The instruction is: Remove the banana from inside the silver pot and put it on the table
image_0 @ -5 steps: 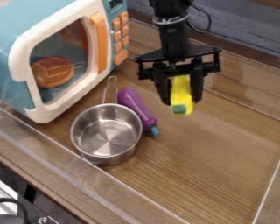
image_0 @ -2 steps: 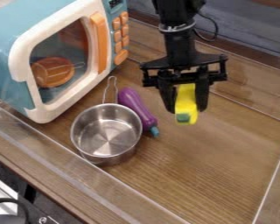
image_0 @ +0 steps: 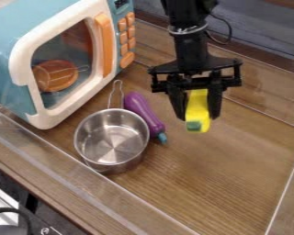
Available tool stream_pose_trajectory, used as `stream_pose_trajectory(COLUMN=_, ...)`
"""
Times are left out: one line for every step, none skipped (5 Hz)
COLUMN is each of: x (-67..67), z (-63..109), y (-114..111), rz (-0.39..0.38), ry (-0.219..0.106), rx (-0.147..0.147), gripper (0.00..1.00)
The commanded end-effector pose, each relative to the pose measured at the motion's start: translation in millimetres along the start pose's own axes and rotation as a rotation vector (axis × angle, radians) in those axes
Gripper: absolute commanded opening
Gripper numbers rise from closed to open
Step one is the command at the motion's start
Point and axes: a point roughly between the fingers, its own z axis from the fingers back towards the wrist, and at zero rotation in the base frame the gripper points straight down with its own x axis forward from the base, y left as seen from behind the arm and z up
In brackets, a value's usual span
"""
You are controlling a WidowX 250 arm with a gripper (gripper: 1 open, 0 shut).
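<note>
Big brown wood-grain table [image_0: 242, 174] fills the view, clear raised rim running along the near and right edges. Far left sits the teal-and-cream toy microwave [image_0: 45, 55], door shut, something orange behind the glass. Near it, left of centre, the silver pot [image_0: 110, 140] stands upright and it's empty, nothing but shiny metal inside, its thin wire handle pointing toward the microwave. Just beside the pot's right rim lies the purple toy eggplant [image_0: 143, 114], touching or very nearly so.

Now the action: the black arm comes down from the far edge, and the gripper [image_0: 197, 99] points steeply down with its jaws clamped tight on the banana [image_0: 198, 111]. The banana hangs nearly upright between the fingers, green tip lowest, out over bare table to the right of the eggplant and clear of the pot. Whether that tip is touching the wood, I can't tell; it looks just above it.

So the lift-out looks done, and only the set-down remains. The danger? Let go from this upright pose and the curved toy could topple and roll left into the eggplant or against the pot. Press down too far and the tip jams into the table, twisting the banana in the grip.
</note>
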Motion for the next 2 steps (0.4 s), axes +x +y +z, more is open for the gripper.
stream_pose_trajectory(x=-3.3, z=12.4, y=-8.1, rz=-0.037, ry=-0.045, rx=-0.025, gripper=0.00)
stream_pose_trajectory(x=-5.6, z=9.2, y=-9.4, rz=-0.046, ry=-0.043, rx=-0.025, gripper=0.00)
